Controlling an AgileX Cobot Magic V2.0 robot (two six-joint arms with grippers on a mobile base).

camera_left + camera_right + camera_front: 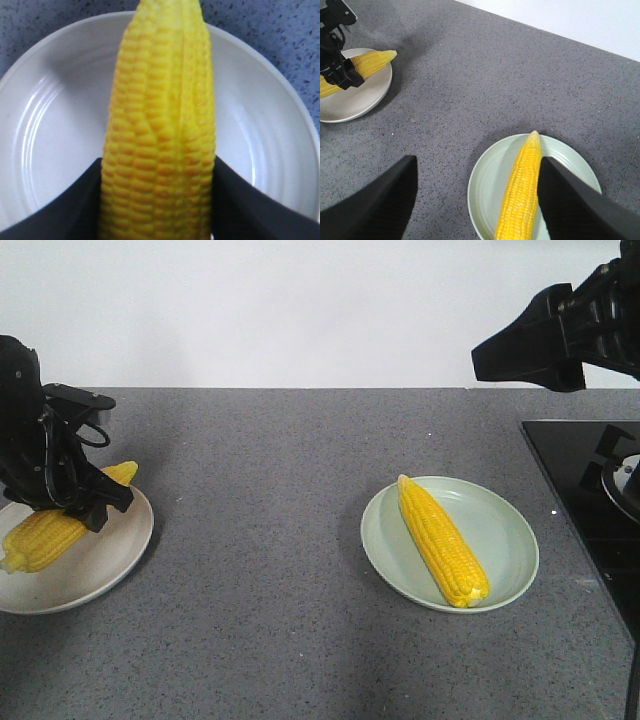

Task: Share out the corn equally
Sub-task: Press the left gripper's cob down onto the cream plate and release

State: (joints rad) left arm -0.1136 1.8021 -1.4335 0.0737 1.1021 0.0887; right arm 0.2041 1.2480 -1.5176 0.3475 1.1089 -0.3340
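A yellow corn cob lies low over the white plate at the left. My left gripper is shut on it. In the left wrist view both dark fingers press the corn's sides above the white plate. I cannot tell whether the cob rests on the plate. A second corn cob lies across the pale green plate. My right gripper hangs high at the upper right. In its wrist view the right gripper is open and empty above this corn.
A black stove top with a burner fills the right edge of the grey counter. A white wall runs behind the counter. The right wrist view also shows the white plate and the left gripper at far left.
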